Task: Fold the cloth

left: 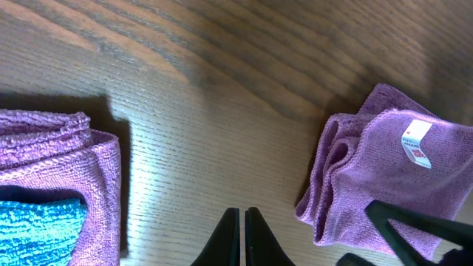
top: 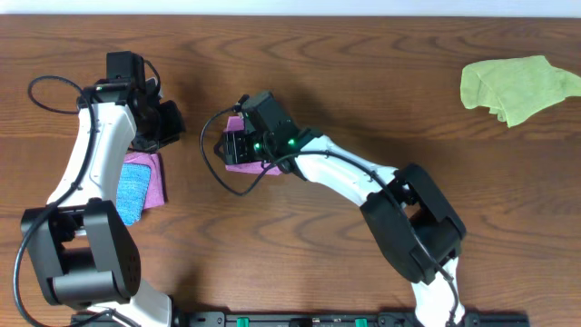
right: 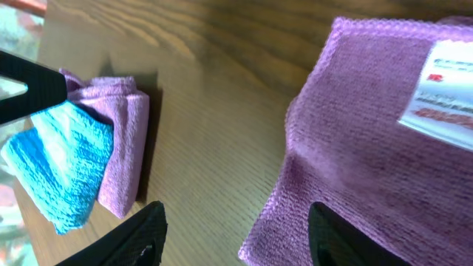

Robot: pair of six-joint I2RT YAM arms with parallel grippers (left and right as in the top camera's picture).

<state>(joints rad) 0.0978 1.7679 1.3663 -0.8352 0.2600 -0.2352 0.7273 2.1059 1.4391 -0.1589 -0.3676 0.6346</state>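
The wooden table (top: 363, 73) is carrying everything, with the lime-green cloth (top: 517, 86) lying crumpled well apart at its far right corner. The right arm (top: 363, 177) is reaching across to the table's middle-left. There the right gripper (right: 236, 236) is hovering with its fingers spread wide, one over bare wood, the other over the cloth's edge, gripping nothing.

The cloth (left: 369, 185) is lying under that gripper as a folded purple bundle. Its stitched edges are facing the left gripper (left: 242, 233). The gripper is covering most of it from above, so its long axis cannot be told.

The left gripper is hanging over bare wood between the cloth and a second purple cloth (left: 89, 185), fingers pressed together on nothing. That second cloth is holding a blue cloth (right: 59, 162) on top of it. The white tag (left: 416, 142) is showing face-up near the cloth's far corner.
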